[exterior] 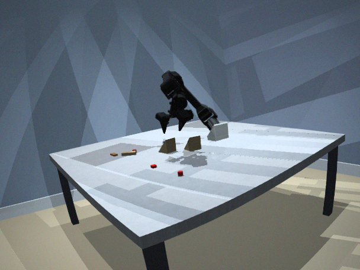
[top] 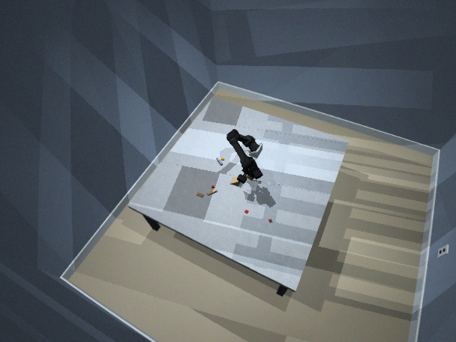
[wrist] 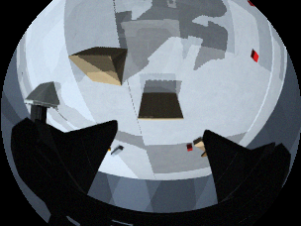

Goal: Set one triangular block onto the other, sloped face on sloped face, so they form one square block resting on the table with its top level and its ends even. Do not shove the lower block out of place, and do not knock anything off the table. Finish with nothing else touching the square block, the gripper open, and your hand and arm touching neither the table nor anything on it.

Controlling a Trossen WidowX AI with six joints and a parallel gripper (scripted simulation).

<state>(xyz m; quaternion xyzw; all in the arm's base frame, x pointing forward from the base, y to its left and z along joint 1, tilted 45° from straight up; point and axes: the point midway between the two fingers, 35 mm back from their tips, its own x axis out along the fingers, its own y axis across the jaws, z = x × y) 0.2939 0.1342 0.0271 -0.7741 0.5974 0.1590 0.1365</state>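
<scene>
Jaws (exterior: 172,132) wide open; empty

Table (top: 180,240) (exterior: 183,225) (wrist: 218,104): pale top, dark legs
Centre, top view: two triangular blocks (top: 235,181) (exterior: 169,145) (wrist: 160,105), apart
Five o'clock: red piece (top: 270,220) (exterior: 180,173)
Six: red bit (top: 246,211) (exterior: 153,166) (wrist: 254,56)
Between eight and nine: two wooden pieces (top: 200,195) (exterior: 113,154) (wrist: 199,143), red scrap (top: 212,186) (exterior: 134,150) (wrist: 189,147)
Between ten and eleven: grey piece (top: 219,161) (wrist: 117,150) beside orange one (top: 223,159)

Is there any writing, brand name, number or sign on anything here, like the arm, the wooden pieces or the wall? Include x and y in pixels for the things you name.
None that I can read. The black arm (top: 237,148) (exterior: 192,97), the two triangular blocks (exterior: 169,145) (exterior: 193,143) and the wall (top: 337,30) (exterior: 103,44) show no legible text; any tiny markings would be too small.
</scene>
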